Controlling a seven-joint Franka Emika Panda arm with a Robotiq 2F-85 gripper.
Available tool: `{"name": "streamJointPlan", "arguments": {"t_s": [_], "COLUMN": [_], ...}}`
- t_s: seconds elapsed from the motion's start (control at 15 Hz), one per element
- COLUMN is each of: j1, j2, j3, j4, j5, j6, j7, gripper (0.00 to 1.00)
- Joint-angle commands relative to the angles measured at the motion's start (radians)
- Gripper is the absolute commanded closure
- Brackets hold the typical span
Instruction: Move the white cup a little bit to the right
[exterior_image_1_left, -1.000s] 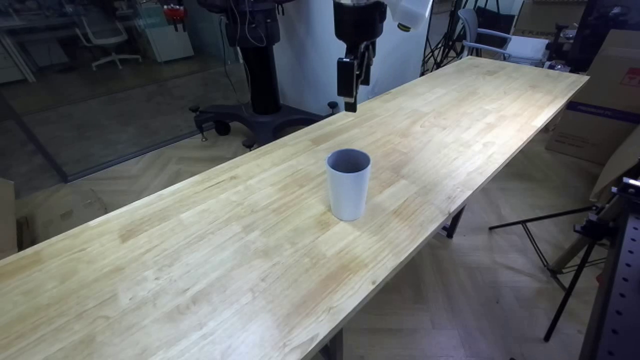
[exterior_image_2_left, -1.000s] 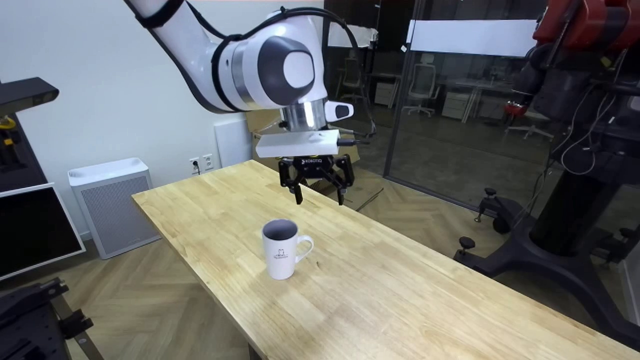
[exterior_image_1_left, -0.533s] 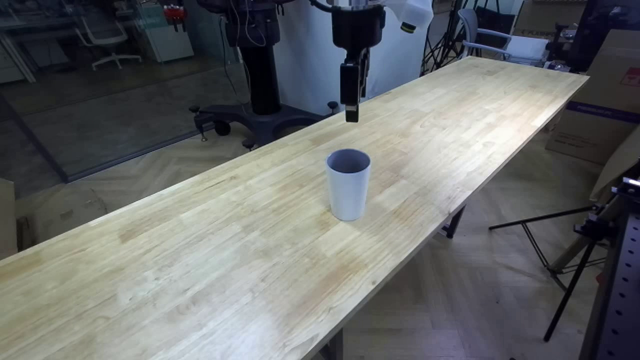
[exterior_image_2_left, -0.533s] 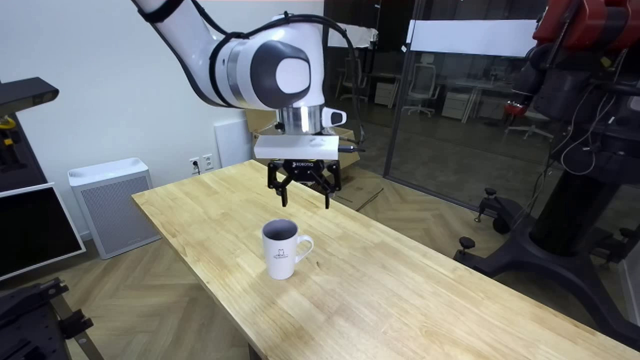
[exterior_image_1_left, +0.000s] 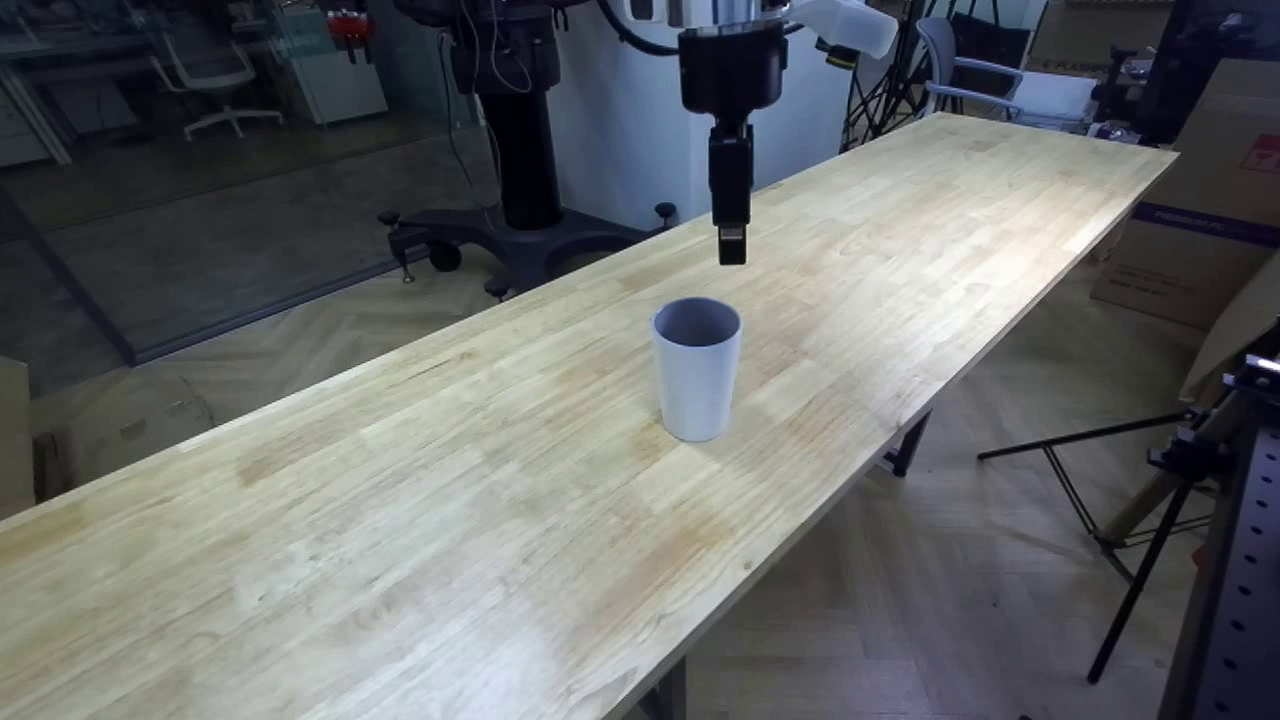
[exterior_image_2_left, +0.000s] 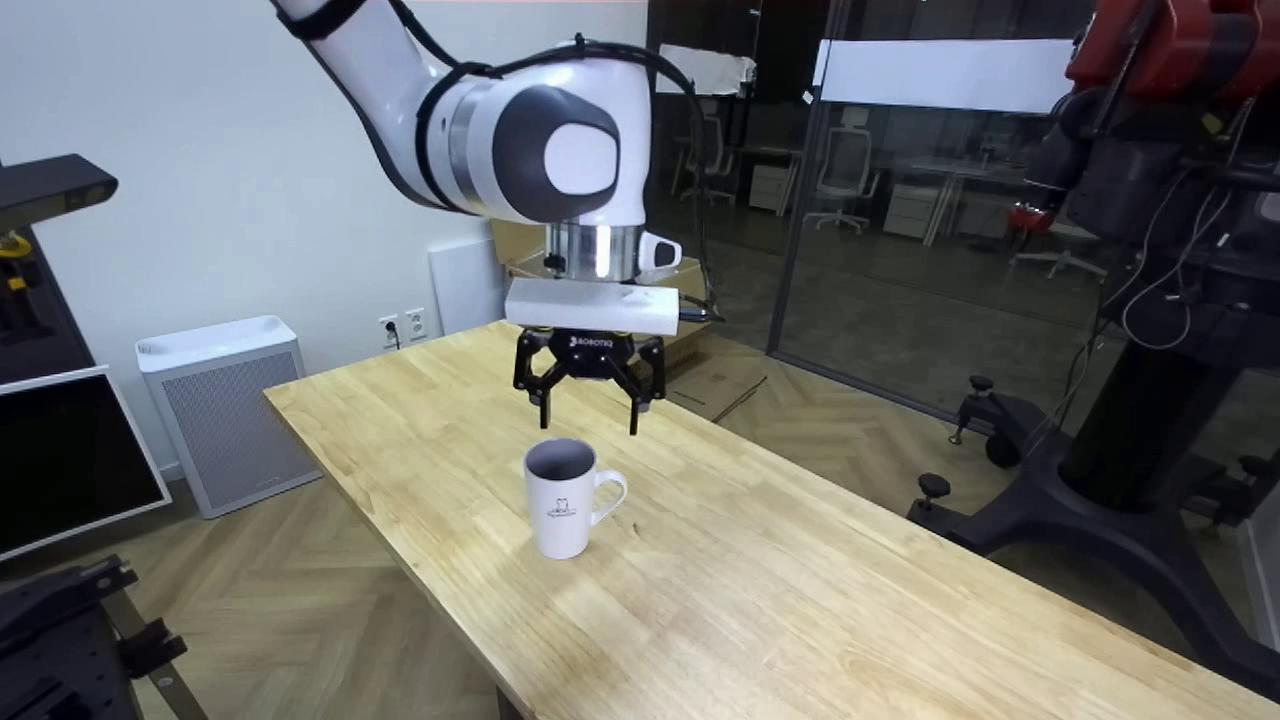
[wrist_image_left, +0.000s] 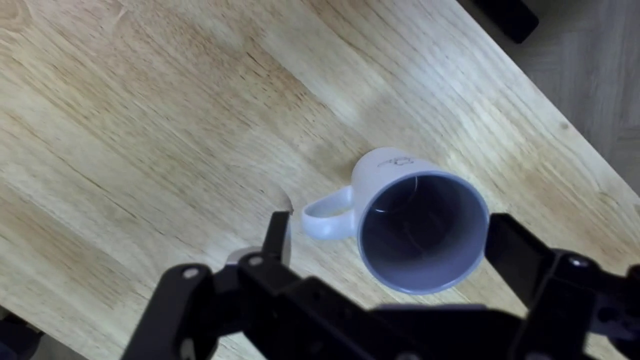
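Observation:
The white cup stands upright on the wooden table, showing in an exterior view. In the view a side handle and a small dark print are visible; its inside is dark grey-blue. My gripper is open and empty, pointing down above and slightly behind the cup, apart from it. It also shows edge-on in an exterior view, with one finger hiding the other. In the wrist view the cup with its handle appears between the spread fingers of the gripper, below them.
The long wooden table has a near edge close to the cup. A black stand with a red robot is beside the table. An air purifier and a monitor stand on the floor side. A tripod is off the table.
My gripper has come down and closer to the cup, and its tilt has straightened. It moved left in the view with the handle. The cup has not moved.

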Motion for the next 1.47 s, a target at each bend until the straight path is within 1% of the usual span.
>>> {"name": "streamJointPlan", "arguments": {"t_s": [0.0, 0.27, 0.47, 0.8, 1.27, 1.33, 1.4], "j1": [-0.022, -0.036, -0.037, -0.042, -0.022, -0.019, -0.014], "j2": [0.019, 0.069, 0.108, 0.179, 0.275, 0.285, 0.295], "j3": [-0.005, 0.000, 0.010, 0.031, 0.030, 0.029, 0.027], "j4": [0.005, 0.034, 0.060, 0.115, 0.212, 0.224, 0.235], "j5": [-0.001, 0.003, 0.008, 0.012, -0.020, -0.025, -0.033], "j6": [0.054, 0.116, 0.133, 0.125, 0.079, 0.072, 0.066], "j7": [-0.084, -0.159, -0.194, -0.240, -0.264, -0.263, -0.260], "gripper": [0.00, 0.00, 0.00, 0.00, 0.00, 0.25, 0.25]}}
